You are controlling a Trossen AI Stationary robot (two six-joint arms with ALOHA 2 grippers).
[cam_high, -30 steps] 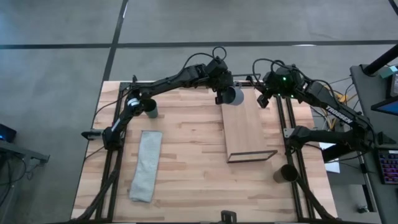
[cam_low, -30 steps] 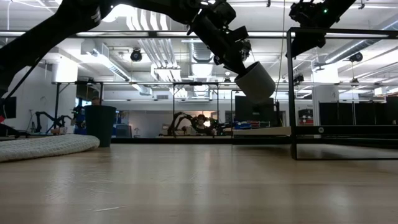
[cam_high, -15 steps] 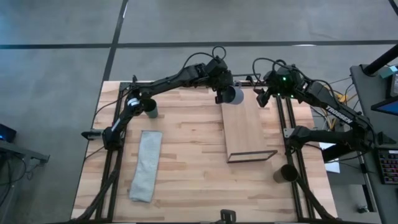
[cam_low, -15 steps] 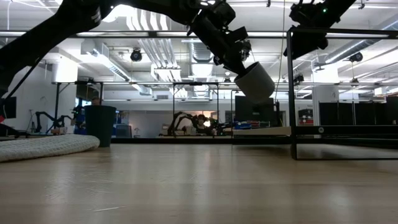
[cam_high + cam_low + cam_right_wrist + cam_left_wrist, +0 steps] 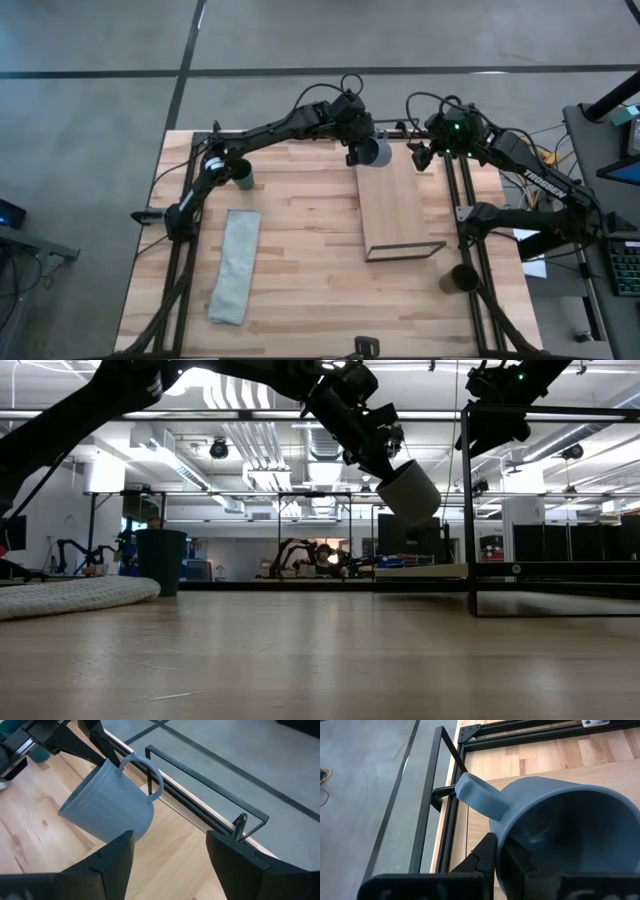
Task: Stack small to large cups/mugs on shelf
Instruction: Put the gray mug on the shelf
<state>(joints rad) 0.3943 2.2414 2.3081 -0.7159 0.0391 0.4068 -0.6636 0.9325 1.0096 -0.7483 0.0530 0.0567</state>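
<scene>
My left gripper is shut on the blue-grey mug, which it holds in the air over the far end of the light-wood shelf. The mug also shows in the low view and in the right wrist view. My right gripper is open and empty, just right of the mug above the shelf's far right corner. The dark green cup stands on the table at the far left. The dark brown-black cup stands at the near right, off the shelf. My left gripper pinches the mug's wall at the rim, beside the handle. One finger is outside the wall and the other inside. The mug is lifted clear and tilted, its mouth toward the gripper and its base lower, toward the table's right.
A long grey folded cloth lies at the near left. The shelf's thin black wire frame stands up at its near end, and another at its far end. Black rails run along the table's sides.
</scene>
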